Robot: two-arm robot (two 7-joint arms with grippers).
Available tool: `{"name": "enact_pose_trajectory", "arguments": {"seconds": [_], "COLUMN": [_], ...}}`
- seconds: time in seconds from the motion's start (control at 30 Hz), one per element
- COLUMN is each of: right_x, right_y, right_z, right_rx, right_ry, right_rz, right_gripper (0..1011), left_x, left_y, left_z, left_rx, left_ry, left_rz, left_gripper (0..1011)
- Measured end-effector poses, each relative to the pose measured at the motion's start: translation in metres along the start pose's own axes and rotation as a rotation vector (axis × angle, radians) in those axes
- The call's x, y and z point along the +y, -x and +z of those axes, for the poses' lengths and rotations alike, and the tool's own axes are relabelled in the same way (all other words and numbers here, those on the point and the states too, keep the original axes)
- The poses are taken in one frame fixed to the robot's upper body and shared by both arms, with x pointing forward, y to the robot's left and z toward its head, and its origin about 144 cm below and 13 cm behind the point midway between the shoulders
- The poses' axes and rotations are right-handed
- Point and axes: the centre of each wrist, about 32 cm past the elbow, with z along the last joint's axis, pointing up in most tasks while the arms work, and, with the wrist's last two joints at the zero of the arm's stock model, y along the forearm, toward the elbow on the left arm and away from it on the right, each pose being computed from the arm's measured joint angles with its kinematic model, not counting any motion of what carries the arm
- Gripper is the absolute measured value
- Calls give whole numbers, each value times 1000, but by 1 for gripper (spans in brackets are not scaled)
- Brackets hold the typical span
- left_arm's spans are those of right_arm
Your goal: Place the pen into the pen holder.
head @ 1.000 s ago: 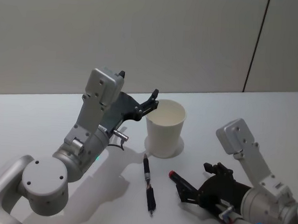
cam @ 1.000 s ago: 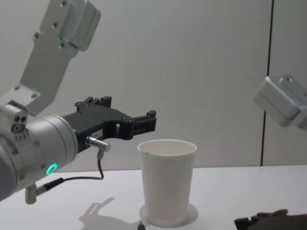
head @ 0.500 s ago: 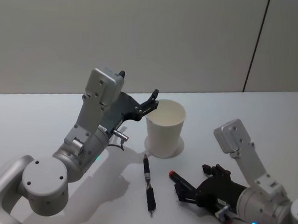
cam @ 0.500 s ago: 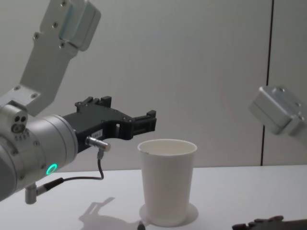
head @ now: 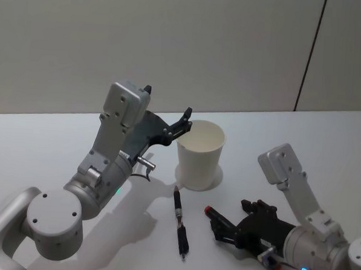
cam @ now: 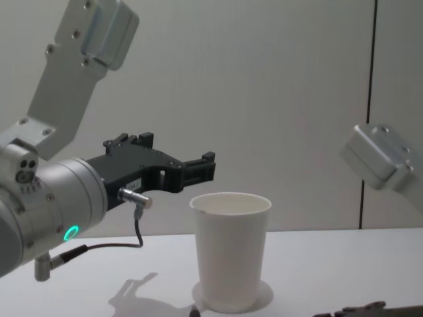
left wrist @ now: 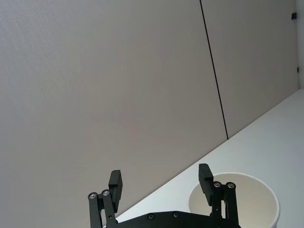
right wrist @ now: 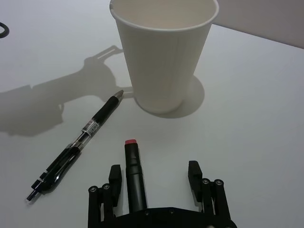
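left hand (left wrist: 160, 179): fingers spread, empty, raised at 10 o'clock of the pen holder (head: 200, 154) near its rim; palm cut off by the wrist view's edge.
click pen (head: 179, 222): black, flat on the bench (head: 47, 140) at 6 o'clock of the pen holder, tip near its base; in the chest view just that tip shows.
pen holder: white paper cup, upright.
pen (right wrist: 133, 175): on the bench at 5 o'clock of the pen holder, red cap towards it; rear end hidden under the right hand (right wrist: 154, 172).
right hand: low over the bench, fingers spread either side of the pen, not pinching; contact with one finger hard to judge.
bench: plain white, arm shadows.
room: pale wall panels (head: 173, 44), one dark vertical seam (head: 310, 54).
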Motion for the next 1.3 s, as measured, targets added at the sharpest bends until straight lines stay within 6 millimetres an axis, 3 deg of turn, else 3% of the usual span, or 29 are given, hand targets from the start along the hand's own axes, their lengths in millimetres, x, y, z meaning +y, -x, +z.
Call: {"name": "enact_pose_trajectory", "arguments": {"seconds": [0.2,1.3], "right_x": [1,2], "right_y": [0,0], "right_z": [0,-1], "right_rx": [4,10], "right_ry": [0,3], "right_rz": [-1,-5], "right_gripper": [820,610], "left_x": [0,0], "left_y": [0,0], "left_z": [0,0], "left_rx": [0,0], "left_ry": [0,0], "left_rz": [0,0], "left_gripper": [1001,1001]}}
